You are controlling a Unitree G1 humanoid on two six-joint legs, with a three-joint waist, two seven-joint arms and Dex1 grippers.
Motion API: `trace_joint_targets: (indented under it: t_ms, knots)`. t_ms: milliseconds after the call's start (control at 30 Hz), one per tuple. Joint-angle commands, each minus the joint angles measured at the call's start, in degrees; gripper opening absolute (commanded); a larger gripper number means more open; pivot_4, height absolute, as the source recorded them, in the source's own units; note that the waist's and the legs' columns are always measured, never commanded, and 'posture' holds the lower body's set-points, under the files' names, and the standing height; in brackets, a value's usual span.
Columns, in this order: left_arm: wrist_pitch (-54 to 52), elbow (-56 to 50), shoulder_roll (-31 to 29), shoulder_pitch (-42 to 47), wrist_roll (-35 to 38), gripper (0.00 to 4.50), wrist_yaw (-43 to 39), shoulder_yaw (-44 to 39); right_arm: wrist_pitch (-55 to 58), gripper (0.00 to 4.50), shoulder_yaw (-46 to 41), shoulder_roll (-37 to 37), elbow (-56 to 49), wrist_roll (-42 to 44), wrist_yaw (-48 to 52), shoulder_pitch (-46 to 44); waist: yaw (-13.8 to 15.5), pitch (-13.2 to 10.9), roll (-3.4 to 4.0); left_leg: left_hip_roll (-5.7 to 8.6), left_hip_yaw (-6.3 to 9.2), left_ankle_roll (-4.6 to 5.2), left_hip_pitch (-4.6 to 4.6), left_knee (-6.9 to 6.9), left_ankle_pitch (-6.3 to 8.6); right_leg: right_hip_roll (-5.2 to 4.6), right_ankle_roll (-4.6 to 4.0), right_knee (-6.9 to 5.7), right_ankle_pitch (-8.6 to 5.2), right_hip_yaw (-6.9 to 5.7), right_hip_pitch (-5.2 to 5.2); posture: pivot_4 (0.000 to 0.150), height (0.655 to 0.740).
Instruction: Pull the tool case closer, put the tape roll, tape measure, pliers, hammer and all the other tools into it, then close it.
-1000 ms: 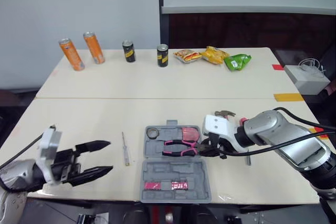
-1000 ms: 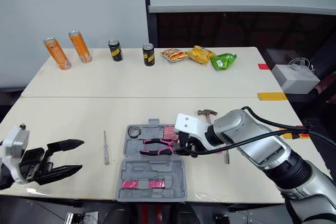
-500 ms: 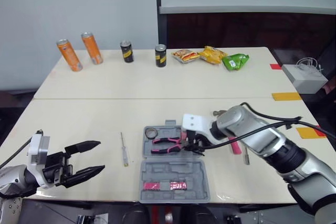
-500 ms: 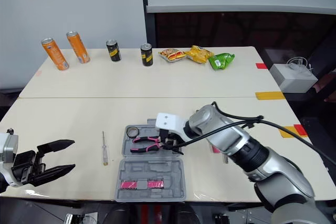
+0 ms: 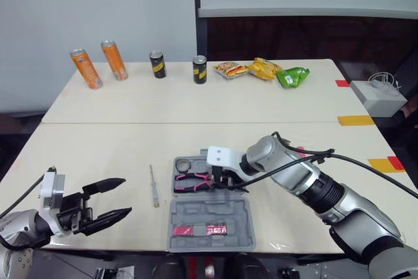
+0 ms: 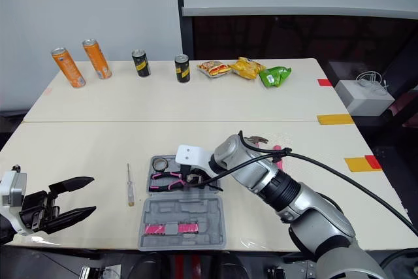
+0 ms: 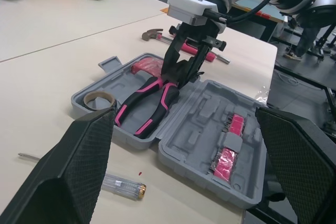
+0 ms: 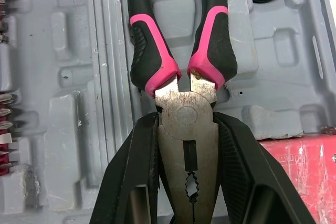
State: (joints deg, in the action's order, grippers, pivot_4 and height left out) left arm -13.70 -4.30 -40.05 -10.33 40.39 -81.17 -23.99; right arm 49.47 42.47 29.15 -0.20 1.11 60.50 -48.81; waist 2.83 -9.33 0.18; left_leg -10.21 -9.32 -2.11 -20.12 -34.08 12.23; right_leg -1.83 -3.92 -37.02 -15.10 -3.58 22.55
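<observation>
lying open on the near table, the tool case (image 5: pixel 210 215) shows two grey moulded halves, one toward 12 o'clock and one toward 6. the pliers (image 7: pixel 149 103) sit in the 12 o'clock half with their pink-and-black handles spread toward 9 o'clock. their steel head is pinched between the two black fingers of the right gripper (image 7: pixel 177 74), whose jaws stand narrow, closed on that head. the tape roll (image 5: pixel 185 164) rests in the case's corner at about 10 o'clock of the pliers, just beside the handle tips. a red item (image 7: pixel 148 66) fills a pocket at 1 o'clock (what it is i cannot tell). a strip of red bits (image 5: pixel 199 230) lies in the 6 o'clock half.

outside the case, the screwdriver (image 5: pixel 155 186) lies on the table at 9 o'clock, near but apart. the hammer (image 7: pixel 152 34) lies at 2 o'clock. the left gripper (image 5: pixel 127 195) hangs at 8 o'clock by the table edge, jaws wide and holding nothing. on the far table, four cans (image 5: pixel 157 64) stand toward 11 o'clock and snack packets (image 5: pixel 264 68) lie toward 1.
</observation>
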Motion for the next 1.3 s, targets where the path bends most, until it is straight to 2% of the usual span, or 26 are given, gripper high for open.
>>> trace_joint_targets:
  t_ms: [33, 133, 233, 367, 500, 667, 700, 767, 867, 933, 967, 1300]
  knots:
    - [1.04, -1.02, 0.05, -0.36, -0.09, 4.50, 0.65, -0.08, -1.63, 2.00, -0.48, -0.22, -0.02, -0.49, 1.22, -0.33, -0.03, 0.00, 0.00, 0.00, 0.00, 0.00, 0.00, 0.00, 0.00, 0.00, 0.00, 0.00, 0.00, 0.00, 0.00, 0.150, 0.7400]
    - [0.90, -1.60, 0.08, -0.48, 0.27, 4.50, 1.13, 0.05, -3.44, 2.93, -2.39, -0.07, -0.37, -0.18, 1.13, 0.78, 0.03, 0.00, 0.00, 0.00, 0.00, 0.00, 0.01, 0.00, 0.00, 0.00, 0.00, -0.01, 0.00, 0.00, 0.00, 0.150, 0.7400]
    - [0.30, -2.27, 0.13, -0.35, 0.98, 4.50, 1.93, -0.06, -6.90, 2.93, -6.15, 0.75, -1.34, 1.12, 1.03, 2.72, 0.10, 0.00, -0.01, 0.00, 0.00, 0.00, -0.01, 0.00, 0.00, 0.00, 0.00, 0.00, 0.00, 0.00, 0.00, 0.150, 0.7400]
    - [-0.31, -4.01, 0.26, -0.16, 1.67, 4.50, 3.16, 0.08, -17.93, 2.93, -14.54, 0.11, -2.73, 5.04, -0.11, 9.03, 0.21, 0.03, -0.08, 0.00, 0.01, 0.00, -0.02, 0.00, 0.01, 0.00, 0.01, 0.01, 0.01, 0.01, 0.00, 0.150, 0.7400]
    - [-0.09, -5.66, 0.85, 0.06, 1.39, 4.50, 4.56, 0.79, -21.44, 2.93, -22.09, -3.73, -3.24, 12.35, 0.53, 14.37, -0.02, 0.04, -0.09, -0.02, -0.01, 0.01, 0.01, 0.00, 0.01, 0.01, 0.00, -0.02, 0.01, 0.01, 0.00, 0.150, 0.7400]
    - [-0.27, -6.13, 1.19, 0.67, 1.50, 4.50, 5.44, 1.60, -24.55, 2.93, -24.77, -8.59, 0.05, 13.41, -2.61, 18.19, -0.03, 0.04, -0.10, -0.07, -0.03, 0.01, 0.04, -0.01, 0.00, 0.05, -0.06, -0.03, 0.03, 0.01, 0.00, 0.150, 0.7400]
    - [-0.24, -6.12, 1.27, 0.77, 1.48, 4.50, 5.52, 1.72, -25.01, 2.41, -24.83, -9.32, 1.02, 13.34, -3.01, 18.68, -0.01, 0.06, -0.13, -0.06, -0.03, 0.01, 0.04, 0.00, 0.00, 0.05, -0.07, -0.02, 0.03, 0.01, 0.00, 0.150, 0.7400]
    - [-0.14, -5.95, 1.33, 0.99, 1.44, 4.50, 5.65, 1.90, -26.22, 1.87, -24.60, -10.11, 2.54, 12.56, -3.32, 19.17, 0.01, 0.06, -0.13, -0.06, -0.03, 0.02, 0.03, 0.00, 0.00, 0.05, -0.07, 0.00, 0.02, 0.01, -0.01, 0.150, 0.7400]
    - [0.01, -5.70, 1.34, 1.26, 1.34, 4.50, 5.82, 2.12, -28.88, 0.70, -24.01, -11.10, 5.42, 11.03, -3.74, 19.58, 0.03, 0.05, -0.12, -0.06, -0.03, 0.02, 0.00, -0.01, 0.00, 0.05, -0.07, 0.03, 0.02, 0.00, -0.01, 0.150, 0.7400]
    - [0.08, -5.68, 1.42, 1.32, 1.24, 4.50, 6.06, 2.24, -30.79, 0.18, -23.84, -12.02, 8.21, 10.01, -4.45, 19.54, 0.02, 0.06, -0.13, -0.06, -0.03, 0.02, 0.01, 0.00, 0.00, 0.05, -0.07, 0.03, 0.02, 0.00, -0.01, 0.150, 0.7400]
    - [0.10, -5.68, 1.47, 1.34, 1.20, 4.50, 6.18, 2.28, -31.62, 0.06, -23.80, -12.39, 9.37, 9.60, -4.76, 19.42, -0.03, 0.06, -0.13, -0.06, -0.02, 0.01, 0.02, -0.01, 0.00, 0.05, -0.07, 0.02, 0.02, 0.00, -0.01, 0.150, 0.7400]
    - [0.43, -6.57, 2.23, 0.52, 0.85, 4.50, 7.95, 2.51, -37.54, 0.06, -20.55, -14.37, 23.15, 2.38, -6.30, 18.26, -0.14, 0.07, -0.13, -0.06, -0.04, 0.02, 0.02, 0.00, 0.00, 0.05, -0.08, 0.01, 0.02, 0.01, -0.01, 0.150, 0.7400]
